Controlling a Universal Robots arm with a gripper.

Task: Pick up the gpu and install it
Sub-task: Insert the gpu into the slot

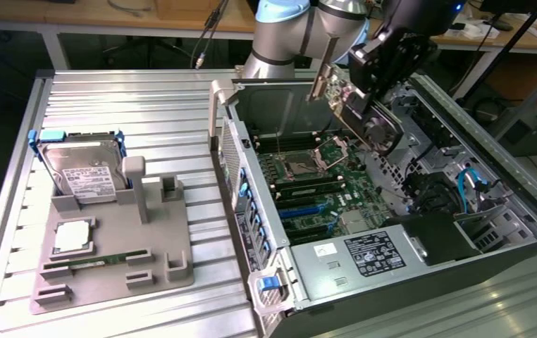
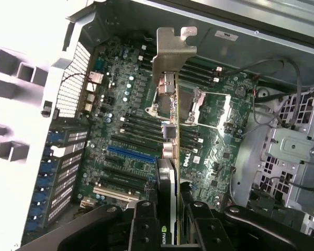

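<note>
My gripper point(image 1: 374, 88) is shut on the gpu point(image 1: 363, 118), a dark green card with a silver bracket point(image 1: 323, 79), and holds it in the air above the open computer case point(image 1: 513, 211). The card hangs tilted over the motherboard point(image 1: 316, 186), near the CPU socket point(image 1: 299, 165). In the wrist view the gpu point(image 2: 168, 157) is seen edge-on between my black fingers point(image 2: 144, 225), its bracket point(image 2: 172, 49) farthest from the camera. The motherboard point(image 2: 125, 136) lies beyond it, with a blue slot point(image 2: 131, 152) to one side of the card's edge.
At the exterior view's left, a grey fixture point(image 1: 156, 274) holds a hard drive point(image 1: 80, 169), a silver square part point(image 1: 71, 237) and a RAM stick point(image 1: 90, 262). Inside the case are the power supply point(image 1: 372, 253), cables point(image 1: 466, 183) and drive cages point(image 1: 419, 120).
</note>
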